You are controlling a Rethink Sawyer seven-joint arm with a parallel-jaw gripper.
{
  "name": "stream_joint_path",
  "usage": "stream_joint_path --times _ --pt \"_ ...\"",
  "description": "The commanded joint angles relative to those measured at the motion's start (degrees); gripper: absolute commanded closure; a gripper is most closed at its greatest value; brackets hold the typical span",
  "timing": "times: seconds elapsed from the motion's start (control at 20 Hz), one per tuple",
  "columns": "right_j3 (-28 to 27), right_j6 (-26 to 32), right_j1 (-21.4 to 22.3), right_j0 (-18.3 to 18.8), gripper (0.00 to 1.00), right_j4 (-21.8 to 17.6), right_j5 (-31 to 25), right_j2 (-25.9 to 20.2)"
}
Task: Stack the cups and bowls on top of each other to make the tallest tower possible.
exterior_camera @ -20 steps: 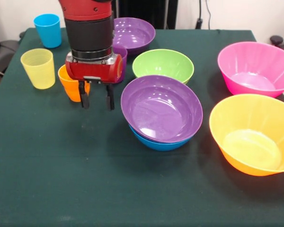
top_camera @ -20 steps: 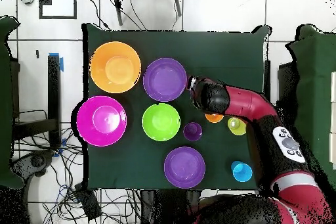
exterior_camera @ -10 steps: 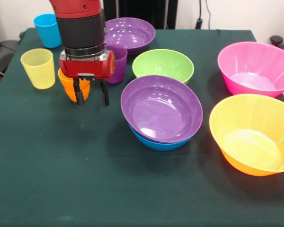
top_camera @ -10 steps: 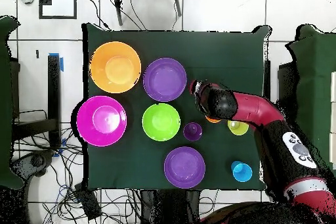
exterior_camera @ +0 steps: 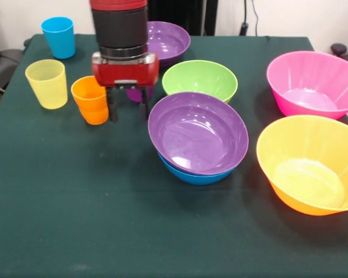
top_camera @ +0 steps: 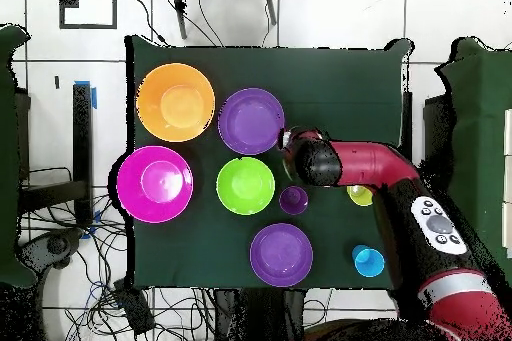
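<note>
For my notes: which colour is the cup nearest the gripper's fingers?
Orange; the orange cup shows best in the front view.

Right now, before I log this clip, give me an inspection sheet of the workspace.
Surface: dark green tablecloth, no spills seen.
Tower: purple bowl nested in blue bowl; nothing else stacked.
Loose bowls: second purple bowl, green bowl, pink bowl, orange bowl.
Cups: blue cup, yellow cup, orange cup upright; purple cup partly hidden behind the gripper in the front view.
Clutter: nothing seen.
Gripper: gripper open, empty, between the orange cup and the tower.
Cables: tangled cables on the floor beside the table.
Surroundings: tiled floor.
</note>
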State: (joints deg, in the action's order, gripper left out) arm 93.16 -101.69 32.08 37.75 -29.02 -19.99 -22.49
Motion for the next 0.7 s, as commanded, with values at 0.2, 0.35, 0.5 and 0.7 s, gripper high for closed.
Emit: stream_joint_path --times 0.2,0.35,0.5,0.7 --pt "3.8 0.3 3.8 -5.0 0.0 -4.9 0.5 0.7" --pt "4.2 -0.3 3.1 -4.3 0.0 -4.2 1.6 -0.1" --pt "5.0 -1.8 1.6 -3.0 0.0 -2.6 2.9 -1.2" --pt "6.0 -2.4 0.3 -1.1 0.0 -1.3 4.0 -3.0"
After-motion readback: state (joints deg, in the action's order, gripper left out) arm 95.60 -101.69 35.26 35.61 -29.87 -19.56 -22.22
